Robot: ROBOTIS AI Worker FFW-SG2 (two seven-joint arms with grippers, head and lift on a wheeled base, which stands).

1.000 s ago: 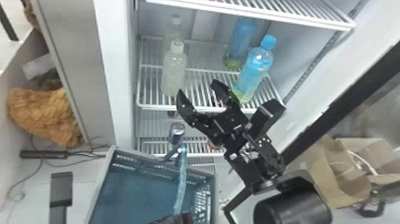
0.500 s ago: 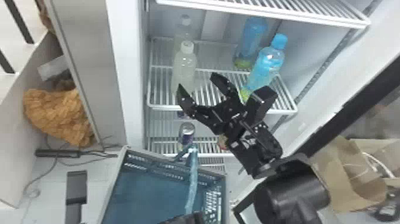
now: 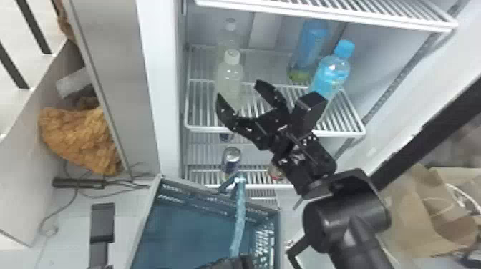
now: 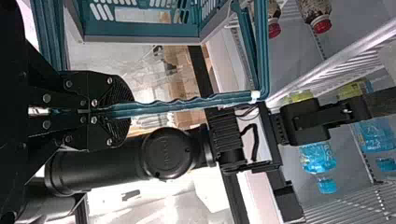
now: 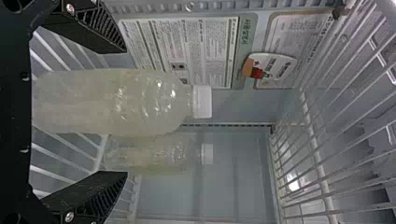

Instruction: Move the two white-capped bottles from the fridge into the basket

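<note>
Wire-barred shelf (image 3: 204, 128) — cloudy, round-shouldered bottles (image 3: 229, 78) near the spread right gripper (image 3: 238, 89).

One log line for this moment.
right end effector: open at nearer white-capped bottle | left end effector: gripping basket handle | farther white-capped bottle: on shelf

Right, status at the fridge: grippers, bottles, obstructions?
Right gripper open at front white-capped bottle, nothing held. Left gripper shut on basket handle. Rear white-capped bottle also on shelf, partly obstructed by front one.
</note>
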